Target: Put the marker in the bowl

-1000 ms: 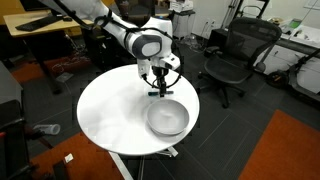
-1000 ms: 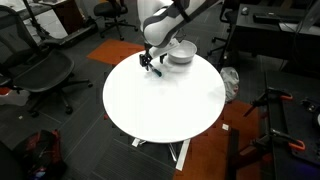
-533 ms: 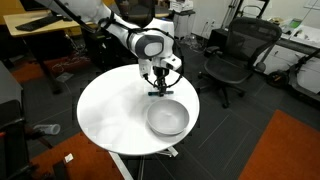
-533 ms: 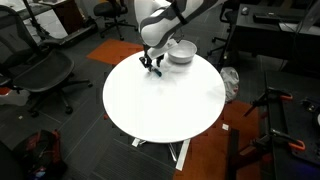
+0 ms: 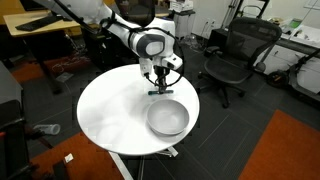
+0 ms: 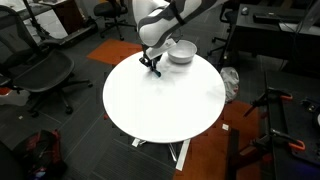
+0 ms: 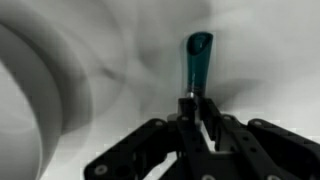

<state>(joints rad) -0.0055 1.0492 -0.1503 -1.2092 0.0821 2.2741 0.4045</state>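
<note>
In the wrist view the marker (image 7: 197,62) shows its teal end pointing away from me, its dark body running down between my fingers. My gripper (image 7: 198,108) is shut on the marker, low over the white round table (image 7: 120,60). In both exterior views the gripper (image 5: 158,88) (image 6: 152,65) is down at the tabletop, just beside the grey bowl (image 5: 167,118) (image 6: 181,52). A blurred curve of the bowl's rim (image 7: 40,90) fills the left of the wrist view. The marker itself is small but visible in the exterior views.
The round white table (image 5: 110,110) (image 6: 165,100) stands on a single pedestal. Black office chairs (image 5: 235,55) (image 6: 40,75) stand around it on dark carpet, with desks behind and an orange floor patch (image 5: 285,150).
The jaws have gone from open around the marker to shut on it. The arm has stayed in nearly the same place by the bowl.
</note>
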